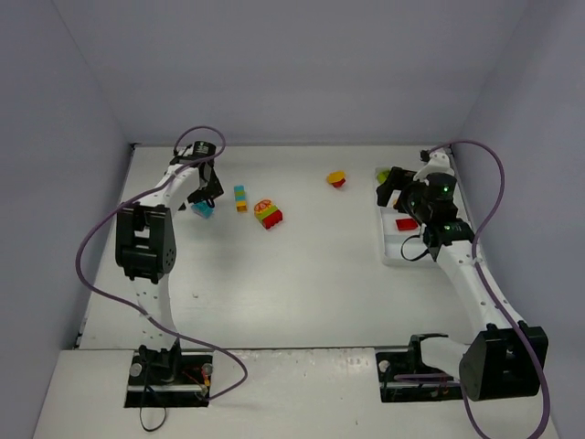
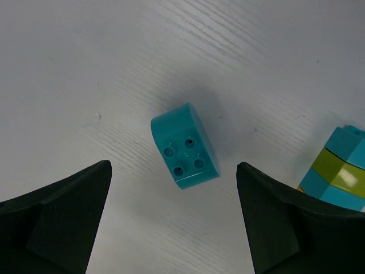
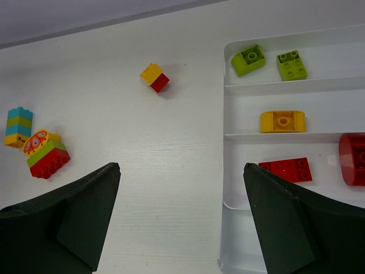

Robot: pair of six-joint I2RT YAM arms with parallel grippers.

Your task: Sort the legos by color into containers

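Fingers of left gripper [image 2: 172, 171] spread wide, one on either side of small cyan plastic brick [image 2: 185, 146], neither touching it; set so, presumably, for closing on the brick's two flanks. Brick flat on white tabletop [image 2: 114, 57] at far left, apart from all others: one end rounded, surface glossy, four small round marks on the face turned to the wrist camera, body slightly askew to the line between the fingers.

Just to the right, stack of cyan, lime and yellow-orange bricks [image 1: 240, 198] lying on its side, unsorted. Beside it, another stack [image 1: 268, 213]: red base, lime layer, printed yellow-orange cap. Farther right, toward the table's back edge, yellow-orange brick joined to a red one [image 3: 155, 77], lying alone.

At right, white plastic tray [image 3: 224, 188] divided by ridges: two lime bricks [image 3: 248, 60] in the farthest compartment, one yellow-orange brick [image 3: 282, 121] in the next, flat red brick [image 3: 288, 170] and rounded red piece [image 3: 353, 160] in the third. One colour per lane, hence probably a nearer lane kept for cyan.

Right gripper [image 3: 182, 168] above the tray's left wall, fingers likewise apart, gripping nothing. Judged stage: partly sorted, multicolour stacks needing separation first.
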